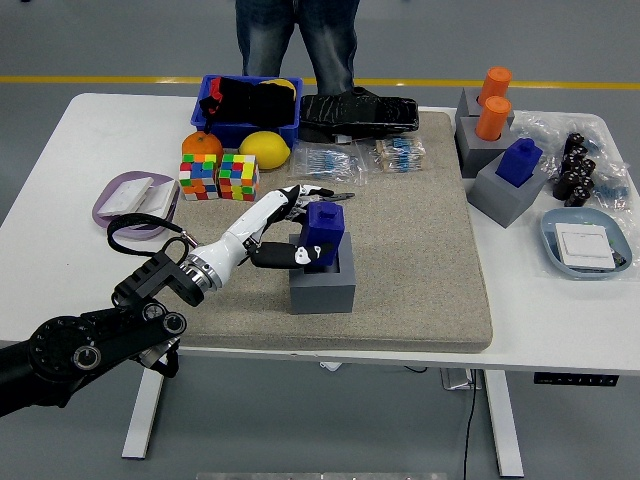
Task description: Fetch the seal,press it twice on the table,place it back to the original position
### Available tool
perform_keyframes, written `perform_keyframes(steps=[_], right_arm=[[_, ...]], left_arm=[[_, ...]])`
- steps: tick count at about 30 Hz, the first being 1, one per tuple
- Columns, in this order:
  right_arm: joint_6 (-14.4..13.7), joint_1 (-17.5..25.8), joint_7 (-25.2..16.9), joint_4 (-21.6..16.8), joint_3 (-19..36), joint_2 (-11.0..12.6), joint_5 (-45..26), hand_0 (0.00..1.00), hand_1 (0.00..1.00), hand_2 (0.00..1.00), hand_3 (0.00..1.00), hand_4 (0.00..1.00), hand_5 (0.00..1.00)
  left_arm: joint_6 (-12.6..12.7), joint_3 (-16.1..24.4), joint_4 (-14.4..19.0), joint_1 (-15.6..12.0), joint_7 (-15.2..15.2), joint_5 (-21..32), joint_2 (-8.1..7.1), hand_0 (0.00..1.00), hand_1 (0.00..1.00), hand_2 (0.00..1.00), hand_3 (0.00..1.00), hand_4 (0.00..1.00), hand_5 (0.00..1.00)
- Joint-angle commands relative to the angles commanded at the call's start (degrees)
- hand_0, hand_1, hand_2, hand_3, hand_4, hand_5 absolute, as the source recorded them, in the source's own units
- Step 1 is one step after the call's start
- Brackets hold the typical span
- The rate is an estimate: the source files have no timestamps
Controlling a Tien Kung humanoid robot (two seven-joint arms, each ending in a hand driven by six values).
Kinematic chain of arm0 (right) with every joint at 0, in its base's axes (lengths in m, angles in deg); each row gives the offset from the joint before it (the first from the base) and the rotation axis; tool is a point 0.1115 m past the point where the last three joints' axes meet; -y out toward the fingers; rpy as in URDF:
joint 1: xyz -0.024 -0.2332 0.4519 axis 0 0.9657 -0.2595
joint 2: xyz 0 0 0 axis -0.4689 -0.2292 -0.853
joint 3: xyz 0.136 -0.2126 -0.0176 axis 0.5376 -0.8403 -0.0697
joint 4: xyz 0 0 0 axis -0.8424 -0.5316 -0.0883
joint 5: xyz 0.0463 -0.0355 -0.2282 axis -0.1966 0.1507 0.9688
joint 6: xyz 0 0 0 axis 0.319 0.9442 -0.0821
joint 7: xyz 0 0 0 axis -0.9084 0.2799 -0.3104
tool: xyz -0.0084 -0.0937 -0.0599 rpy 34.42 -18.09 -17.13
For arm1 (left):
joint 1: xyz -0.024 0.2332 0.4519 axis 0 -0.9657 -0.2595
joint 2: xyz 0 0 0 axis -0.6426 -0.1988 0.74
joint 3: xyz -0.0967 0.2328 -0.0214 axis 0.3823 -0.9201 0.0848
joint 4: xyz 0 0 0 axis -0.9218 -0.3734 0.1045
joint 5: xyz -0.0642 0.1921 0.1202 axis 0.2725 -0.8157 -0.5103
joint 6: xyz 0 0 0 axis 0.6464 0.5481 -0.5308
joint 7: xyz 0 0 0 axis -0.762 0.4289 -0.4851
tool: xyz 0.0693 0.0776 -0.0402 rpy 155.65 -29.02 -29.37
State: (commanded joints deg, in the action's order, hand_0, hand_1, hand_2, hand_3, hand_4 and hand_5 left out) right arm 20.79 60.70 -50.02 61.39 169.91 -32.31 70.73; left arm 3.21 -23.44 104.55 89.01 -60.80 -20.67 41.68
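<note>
left hand (pixel 285 232) reaches in from the lower left over the mat (pixel 420 260); fingers (pixel 300 194) and thumb wrapped around the blue seal (pixel 323 235), grasping it; seal sits between the fingertips, its lower part at the top of the grey holder (pixel 322 283) just below the hand; two colour cubes (pixel 218 176) beyond the wrist; a person (pixel 296 40) stands at the far side
</note>
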Motion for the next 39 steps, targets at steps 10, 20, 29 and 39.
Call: perform_keyframes(steps=[10,20,29,39], right_arm=[[-0.02,0.10,-0.02,-0.01,-0.01,0.01,0.04,0.785,0.684,0.657,0.617,0.796,0.447],[-0.01,0.12,-0.06,-0.02,0.04,-0.02,0.07,0.785,0.684,0.657,0.617,0.796,0.448],[0.00,0.16,-0.06,-0.06,-0.05,-0.06,0.03,0.785,0.684,0.657,0.617,0.797,0.447],[-0.02,0.22,-0.11,-0.06,-0.08,-0.07,0.08,0.785,0.683,0.657,0.617,0.797,0.447]], left_arm=[[0.64,0.71,-1.02,-1.54,1.40,2.01,1.04,0.607,0.534,0.500,0.827,0.671,0.002],[1.13,2.09,-1.60,-2.84,2.60,2.97,2.10,0.608,0.533,0.501,0.827,0.672,0.002],[1.10,2.75,-1.70,-3.74,2.94,2.88,2.33,0.607,0.534,0.501,0.826,0.672,0.002],[1.24,3.31,-1.65,-4.67,3.50,2.86,2.57,0.607,0.534,0.501,0.826,0.673,0.002]])
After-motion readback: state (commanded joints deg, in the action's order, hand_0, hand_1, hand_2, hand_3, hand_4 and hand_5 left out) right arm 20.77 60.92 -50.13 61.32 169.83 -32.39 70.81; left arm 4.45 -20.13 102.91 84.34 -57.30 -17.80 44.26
